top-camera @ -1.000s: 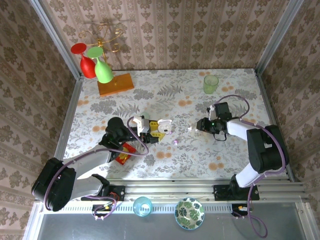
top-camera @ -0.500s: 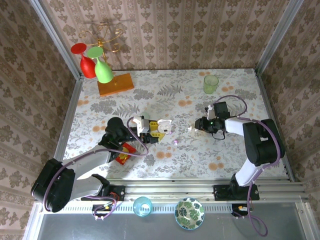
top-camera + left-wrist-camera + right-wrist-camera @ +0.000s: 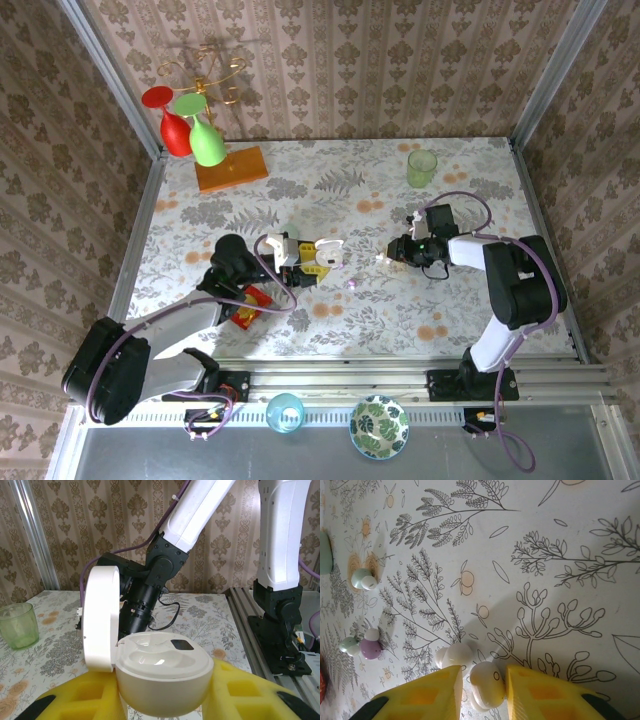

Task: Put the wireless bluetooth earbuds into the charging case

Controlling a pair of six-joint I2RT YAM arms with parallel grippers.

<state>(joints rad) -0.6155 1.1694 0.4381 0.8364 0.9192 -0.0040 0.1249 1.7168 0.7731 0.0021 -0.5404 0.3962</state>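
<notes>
My left gripper [image 3: 162, 700] is shut on a white oval charging case [image 3: 162, 672], its yellow fingers [image 3: 250, 692] pressed to both sides. The lid [image 3: 101, 622] stands open and both wells look empty. From above, this case [image 3: 326, 250] is held near the table's middle. My right gripper [image 3: 484, 690] is low over the table with a whitish earbud [image 3: 486, 682] between its yellow fingers. The earbud touches the right finger, and a small gap shows on the left, so the jaws are open. A second whitish earbud [image 3: 455, 655] lies just outside the left finger.
A pale green earbud [image 3: 362, 578], a pink-purple one [image 3: 370, 647] and another green one [image 3: 349, 645] lie to the left. A green cup [image 3: 421, 167] stands at the back right. A glass rack on an orange base [image 3: 232, 168] stands back left. A red item [image 3: 248, 305] lies under the left arm.
The right gripper's jaws have narrowed around the whitish earbud, and the right arm has shifted slightly. The left gripper and the case have not moved.
</notes>
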